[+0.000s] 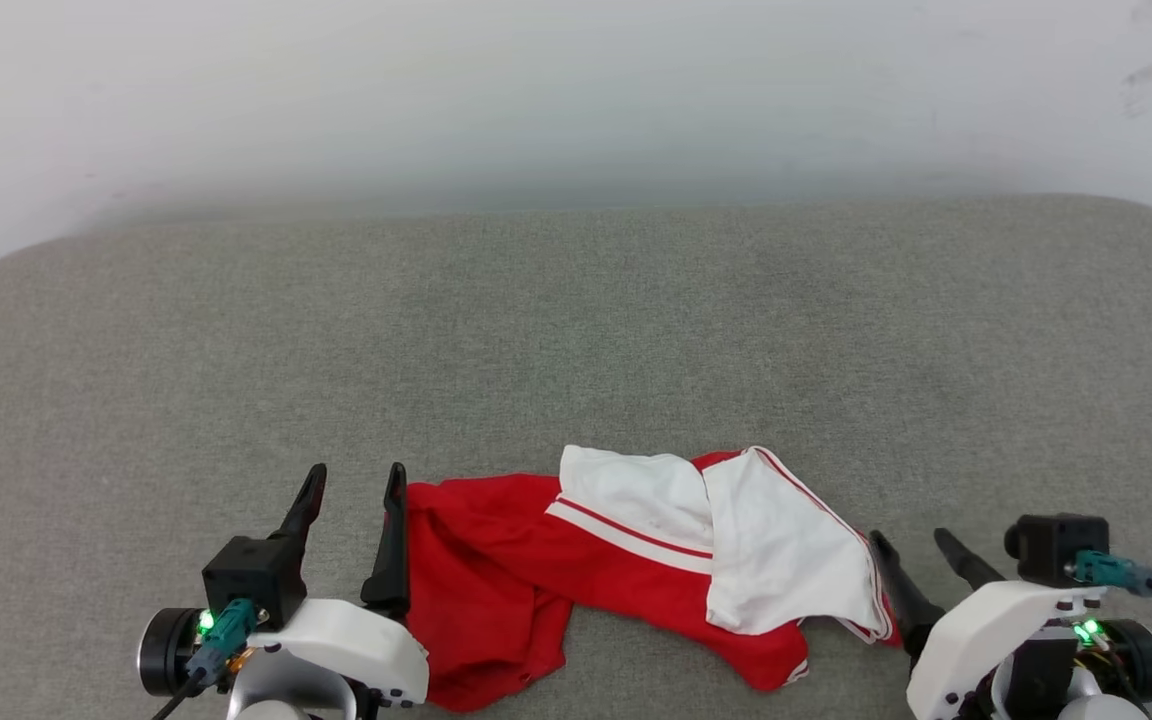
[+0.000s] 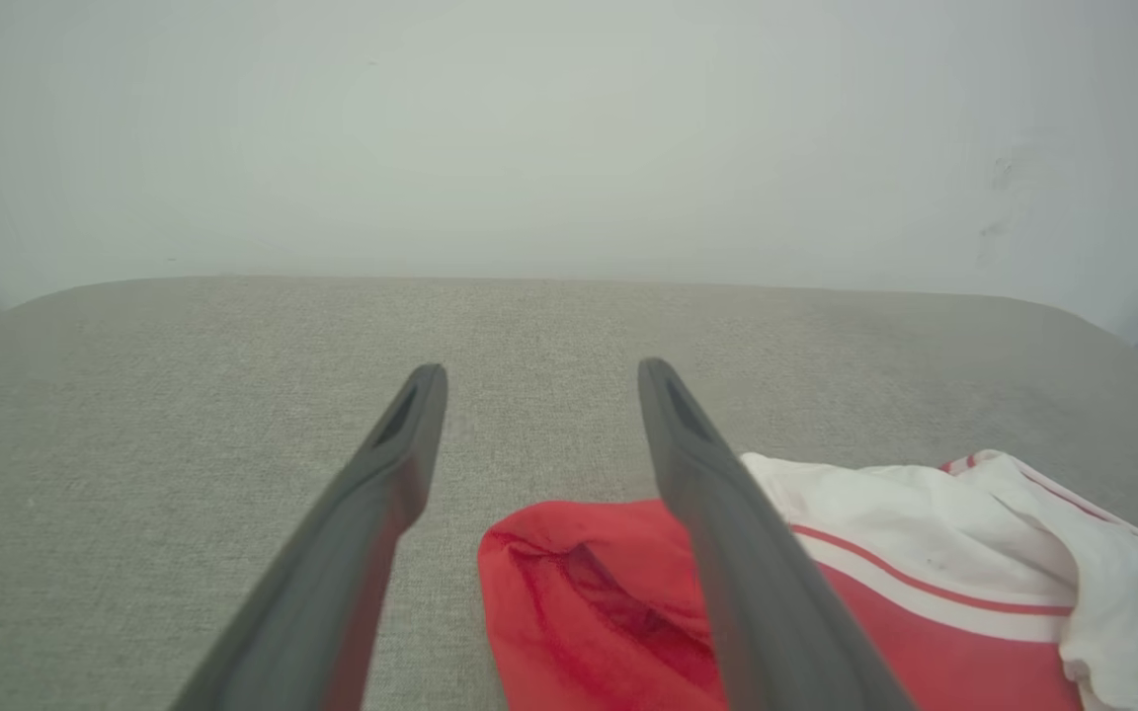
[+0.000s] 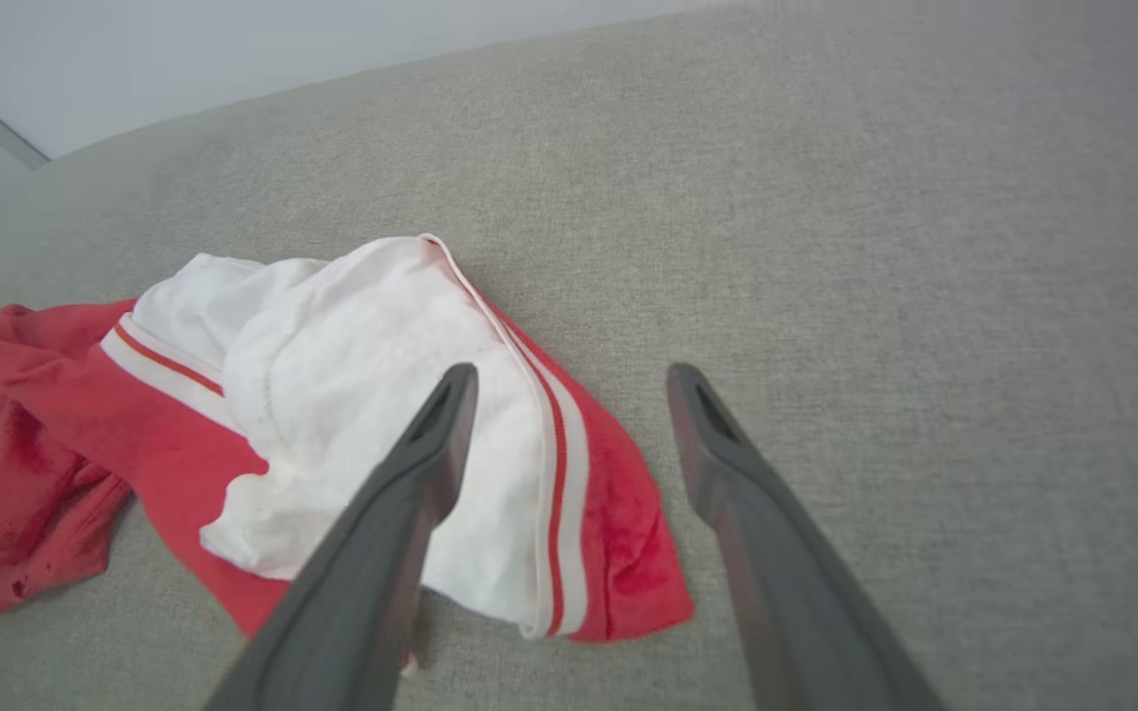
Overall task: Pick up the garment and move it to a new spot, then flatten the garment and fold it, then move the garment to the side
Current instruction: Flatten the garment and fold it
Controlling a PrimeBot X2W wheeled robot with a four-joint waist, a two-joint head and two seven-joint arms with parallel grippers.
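Now the garment [image 1: 636,585] lies crumpled on the desk [image 1: 576,330], close to its near edge and roughly midway between the robot's two arms. It is bunched rather than spread. A red mass sits at its left end, and a red band runs across the middle under a white-and-red striped trim. Two white sleeve-like folds are heaped on top toward the right. No lettering shows on any visible part.

In the left wrist view the red end of the garment [image 2: 579,612] forms a rumpled fold with a dark hollow in it. The right wrist view shows the white folds of the garment [image 3: 332,395] edged by the striped trim, with a red corner lying flat beyond them.

The left pincer [image 1: 356,470] stands at the garment's left end with its fingers spread wide and nothing between them. Its inner finger runs along the red edge, and whether it touches the cloth I cannot tell. In its own wrist view the left pincer [image 2: 541,373] points across the bare desk toward the wall.

The right pincer [image 1: 908,537] is just beside the garment's right end, also fully open and empty. From its wrist camera the right pincer [image 3: 574,375] has one finger over the white fold and the other over bare covering.

The desk has a grey woven covering and rounded far corners. A pale wall [image 1: 576,100] rises behind it.
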